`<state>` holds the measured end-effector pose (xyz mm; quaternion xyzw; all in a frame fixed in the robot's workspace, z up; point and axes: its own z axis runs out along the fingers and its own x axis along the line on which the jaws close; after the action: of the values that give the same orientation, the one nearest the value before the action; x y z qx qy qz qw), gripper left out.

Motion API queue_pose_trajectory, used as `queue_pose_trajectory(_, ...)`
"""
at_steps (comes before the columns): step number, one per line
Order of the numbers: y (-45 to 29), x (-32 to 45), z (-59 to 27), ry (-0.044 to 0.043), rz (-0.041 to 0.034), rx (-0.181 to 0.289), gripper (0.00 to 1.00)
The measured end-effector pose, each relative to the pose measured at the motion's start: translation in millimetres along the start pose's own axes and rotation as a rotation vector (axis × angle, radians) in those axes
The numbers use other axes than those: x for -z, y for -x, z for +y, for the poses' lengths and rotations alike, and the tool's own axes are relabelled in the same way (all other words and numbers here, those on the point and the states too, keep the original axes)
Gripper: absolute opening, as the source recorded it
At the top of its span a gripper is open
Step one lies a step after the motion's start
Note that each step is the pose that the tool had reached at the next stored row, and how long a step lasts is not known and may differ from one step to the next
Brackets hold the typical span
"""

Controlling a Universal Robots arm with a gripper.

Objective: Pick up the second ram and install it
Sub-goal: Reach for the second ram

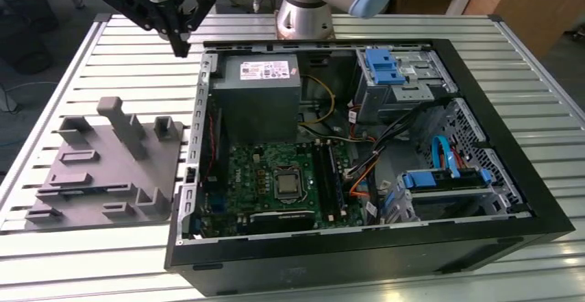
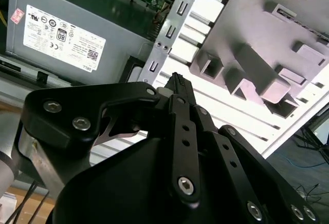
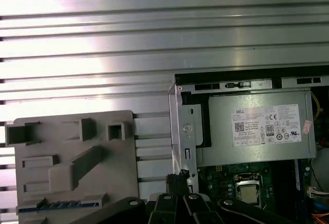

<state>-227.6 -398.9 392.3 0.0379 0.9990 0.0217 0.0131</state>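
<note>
Gripper, clenched empty, hangs by the computer case's far-left corner. To grasp the second ram in the gray holder, it likely needs to spread its fingers and square up along the strip.

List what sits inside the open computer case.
A grey power supply, green motherboard, blue drive brackets and cables. Whatever lies beneath the power supply is covered.

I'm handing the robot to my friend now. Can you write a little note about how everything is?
Gripper: jaws shut, empty, high over the slatted table near the open computer case.
Second ram: lying in a slot of the gray holder tray, beside the case.
Done: nothing shows for this ram.
Left: pick it up and install it on the motherboard.
</note>
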Motion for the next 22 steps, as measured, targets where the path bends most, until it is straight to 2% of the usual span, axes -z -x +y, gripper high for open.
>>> queue_pose_trajectory(12,-40.1,-1.2,-3.1,0.0,0.0,0.0,0.1)
queue_pose_trajectory(22,-67.4,-2.0,-5.3,0.0,0.0,0.0,0.1)
